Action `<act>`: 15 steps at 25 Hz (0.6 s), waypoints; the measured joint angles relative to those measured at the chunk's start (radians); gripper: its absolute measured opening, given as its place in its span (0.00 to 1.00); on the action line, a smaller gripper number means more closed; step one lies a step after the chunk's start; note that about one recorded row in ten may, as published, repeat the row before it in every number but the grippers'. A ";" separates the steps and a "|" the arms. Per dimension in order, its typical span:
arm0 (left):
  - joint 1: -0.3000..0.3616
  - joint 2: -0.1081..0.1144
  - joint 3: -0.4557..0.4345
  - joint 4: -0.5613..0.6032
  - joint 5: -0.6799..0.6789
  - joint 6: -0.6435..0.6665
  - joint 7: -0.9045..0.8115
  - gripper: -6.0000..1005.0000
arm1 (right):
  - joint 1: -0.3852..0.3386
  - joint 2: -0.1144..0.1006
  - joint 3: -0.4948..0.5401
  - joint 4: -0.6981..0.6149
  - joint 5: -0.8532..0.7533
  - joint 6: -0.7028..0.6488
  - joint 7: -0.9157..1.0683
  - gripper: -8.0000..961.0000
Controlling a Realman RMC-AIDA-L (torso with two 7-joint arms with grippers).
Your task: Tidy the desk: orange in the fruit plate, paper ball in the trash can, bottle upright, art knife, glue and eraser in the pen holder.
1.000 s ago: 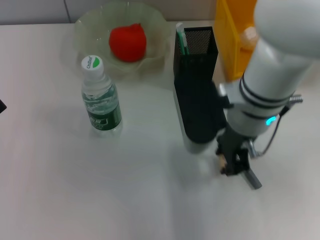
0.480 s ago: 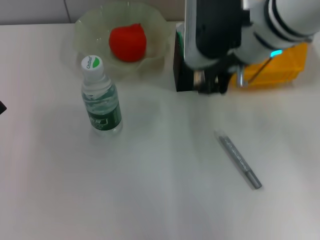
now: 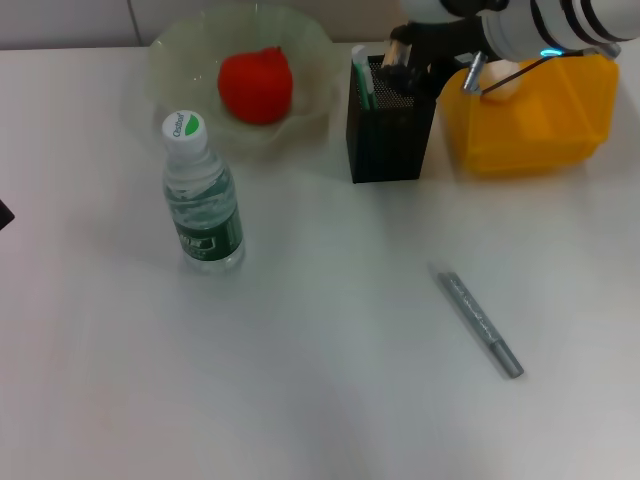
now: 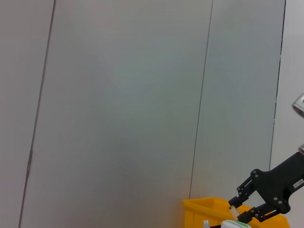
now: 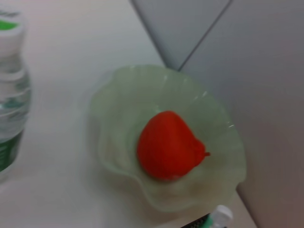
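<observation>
My right gripper [image 3: 401,57] hangs just above the black mesh pen holder [image 3: 390,125], shut on a small tan eraser [image 3: 398,46]. It shows far off in the left wrist view [image 4: 236,212] with the eraser between its fingers. A white and green glue stick [image 3: 361,78] stands in the holder. The grey art knife [image 3: 480,324] lies on the table, front right. The orange [image 3: 256,84] sits in the glass fruit plate [image 3: 312,45], also in the right wrist view [image 5: 170,151]. The water bottle [image 3: 203,200] stands upright. The left gripper is out of view.
The yellow trash can [image 3: 535,115] stands right of the pen holder, with a pale lump [image 3: 505,82] at its rim under my right arm. The bottle also shows in the right wrist view [image 5: 10,95]. A grey panelled wall fills the left wrist view.
My right gripper rose from the table beside the art knife and moved back to above the pen holder, carrying the eraser. The knife stayed on the table.
</observation>
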 joint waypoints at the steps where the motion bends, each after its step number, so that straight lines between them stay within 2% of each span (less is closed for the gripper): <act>1: 0.000 0.000 0.000 0.000 0.000 0.000 0.000 0.81 | -0.002 0.000 0.000 0.010 0.006 0.015 -0.001 0.41; 13: -0.009 -0.001 0.004 0.000 0.000 -0.008 -0.001 0.81 | 0.006 -0.001 -0.005 0.055 0.028 0.040 -0.003 0.43; 15: -0.007 -0.001 0.005 0.000 0.000 -0.011 -0.001 0.81 | 0.006 -0.002 0.000 0.056 0.028 0.043 -0.003 0.51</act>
